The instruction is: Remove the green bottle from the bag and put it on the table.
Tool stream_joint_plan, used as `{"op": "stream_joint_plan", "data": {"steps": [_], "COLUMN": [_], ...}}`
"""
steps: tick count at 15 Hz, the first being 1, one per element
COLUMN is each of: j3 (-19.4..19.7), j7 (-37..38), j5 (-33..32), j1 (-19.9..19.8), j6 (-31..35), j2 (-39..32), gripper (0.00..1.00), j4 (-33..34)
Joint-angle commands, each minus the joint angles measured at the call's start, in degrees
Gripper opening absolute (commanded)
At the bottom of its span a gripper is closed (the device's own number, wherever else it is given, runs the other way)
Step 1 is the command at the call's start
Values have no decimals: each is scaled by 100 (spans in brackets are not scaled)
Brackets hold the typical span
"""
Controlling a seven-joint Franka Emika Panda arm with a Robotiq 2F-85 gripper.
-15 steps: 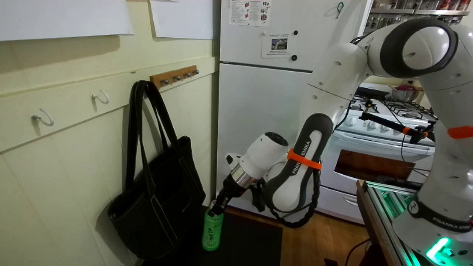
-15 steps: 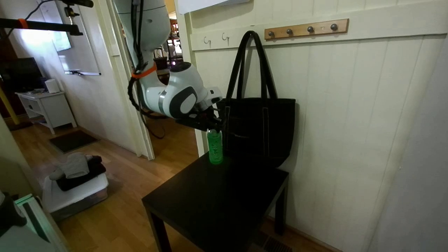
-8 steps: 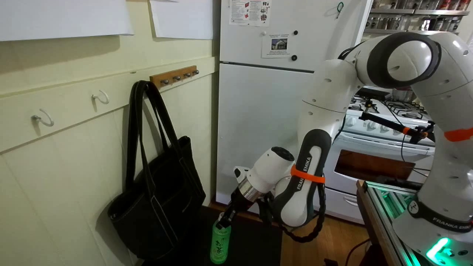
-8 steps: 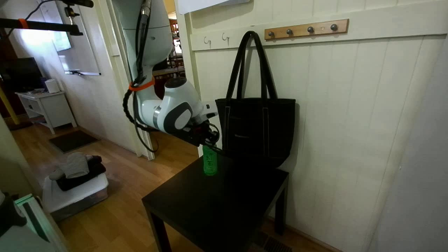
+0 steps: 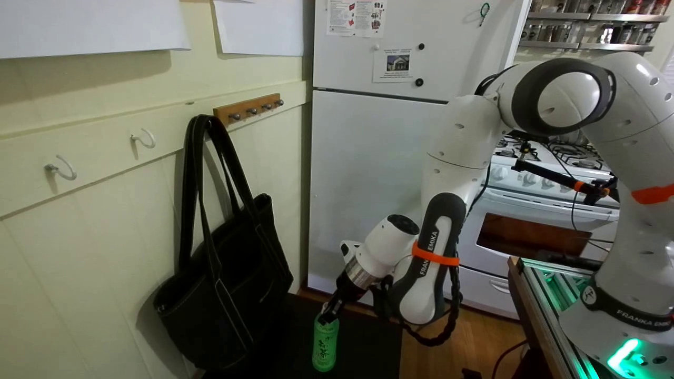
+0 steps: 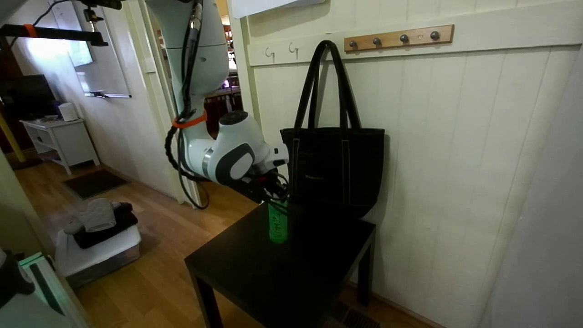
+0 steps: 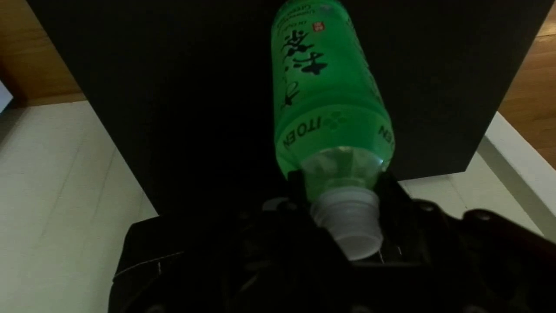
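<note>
Pincer [image 5: 329, 318] and green bottle [image 5: 325, 346] have shifted away from the bag [image 6: 337, 168] and lower over the table [image 6: 282, 273] since a second ago; bag and table haven't budged. Pincer is pinching the bottle: fingers [image 7: 393, 193] on either side just below its pale top, green body hanging under them. Bottle is out of the bag, over the tabletop, close to upright in both exterior views. Can't tell if its base touches the table. Label reads ITOEN in the wrist view.

Bag is black, apart from the bottle, hanging against the wall [image 6: 437, 136], straps up near one end of the wooden peg board [image 6: 398, 38]; what they hang on is hidden. Bag's bottom is at the table's wall-side edge, contact unclear. Two white hooks [image 5: 143, 139] farther along that wall.

In an exterior view: fridge [image 5: 374, 173] past the bag, papers [image 5: 392, 65] on its door; stove [image 5: 526, 221] next, partly behind the arm [image 5: 458, 137]. Arm's base at a green-lit bench [image 5: 553, 310]. In an exterior view: lidded bin [image 6: 98, 258] on the floor, clothes [image 6: 100, 216] piled on top.
</note>
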State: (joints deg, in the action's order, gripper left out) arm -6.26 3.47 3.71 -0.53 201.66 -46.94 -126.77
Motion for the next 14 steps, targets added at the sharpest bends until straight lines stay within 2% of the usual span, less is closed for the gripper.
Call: {"op": "stream_joint_plan", "data": {"steps": [1, 14], "j3": [179, 313], "j7": [121, 107], "j5": [115, 127], "j1": [179, 272], "j6": [-88, -23], "j2": [-201, -669], "gripper": [18, 18], "j4": [174, 509]}}
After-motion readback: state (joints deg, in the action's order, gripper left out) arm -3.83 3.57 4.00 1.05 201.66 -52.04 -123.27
